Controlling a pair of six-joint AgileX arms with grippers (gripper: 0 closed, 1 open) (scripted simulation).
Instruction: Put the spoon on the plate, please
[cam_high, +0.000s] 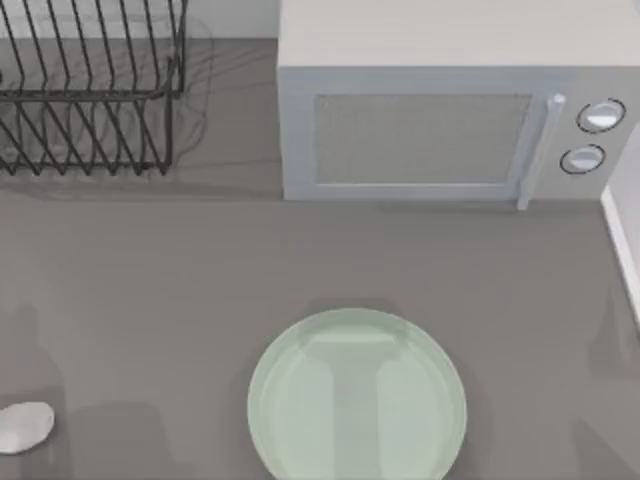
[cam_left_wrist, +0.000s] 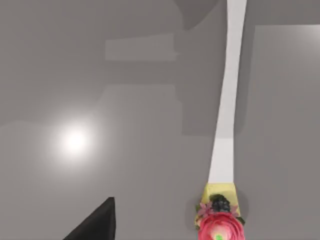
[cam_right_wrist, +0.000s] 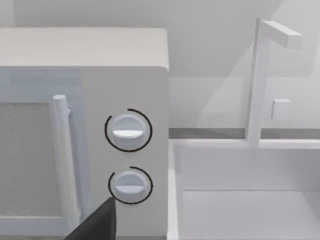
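The pale mint-green plate (cam_high: 356, 396) lies at the table's front centre with nothing on it. The white spoon lies on the grey table at the front left; its oval bowl (cam_high: 24, 426) shows at the top view's left edge. In the left wrist view the spoon's thin white handle (cam_left_wrist: 227, 110) runs down to a red-pink knob (cam_left_wrist: 220, 229). A dark edge of my left gripper (cam_left_wrist: 95, 226) hangs over the table beside that handle, apart from it. A dark edge of my right gripper (cam_right_wrist: 95, 222) shows in front of the microwave's knobs.
A white microwave (cam_high: 430, 120) stands at the back centre and right, door closed. A black wire dish rack (cam_high: 90, 85) fills the back left. A white sink (cam_right_wrist: 245, 200) with a tap (cam_right_wrist: 260, 75) lies to the microwave's right.
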